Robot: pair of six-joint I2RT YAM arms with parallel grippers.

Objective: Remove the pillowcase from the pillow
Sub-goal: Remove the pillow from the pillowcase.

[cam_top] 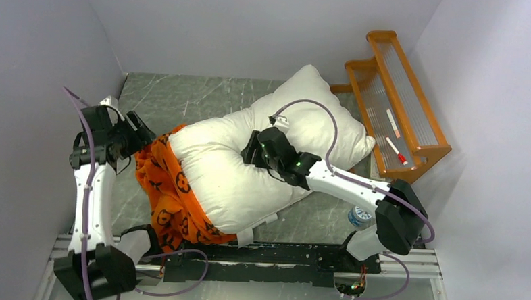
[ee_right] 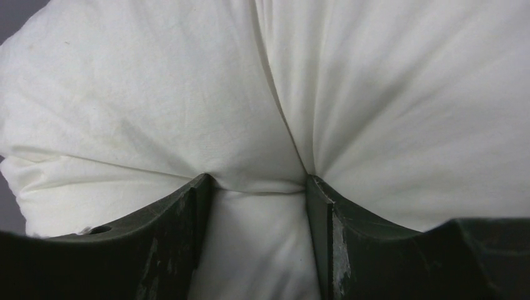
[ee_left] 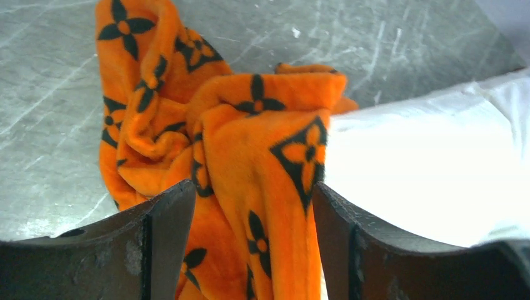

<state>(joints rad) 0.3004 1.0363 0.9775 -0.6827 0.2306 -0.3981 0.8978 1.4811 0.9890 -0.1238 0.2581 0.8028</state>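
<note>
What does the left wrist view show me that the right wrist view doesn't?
Only left wrist: the orange pillowcase bunched on the grey table, lying between the open fingers of the left tool. Only right wrist: the right tool pressed into the pillow, with the fabric bulging between its open fingers and creases running out from them. Both: white pillow surface, though the left wrist catches just its edge beside the pillowcase.

Even soft light overall; pillow (ee_left: 425, 169) blown out in left wrist view; near fingers (ee_left: 156, 250) blurred.
</note>
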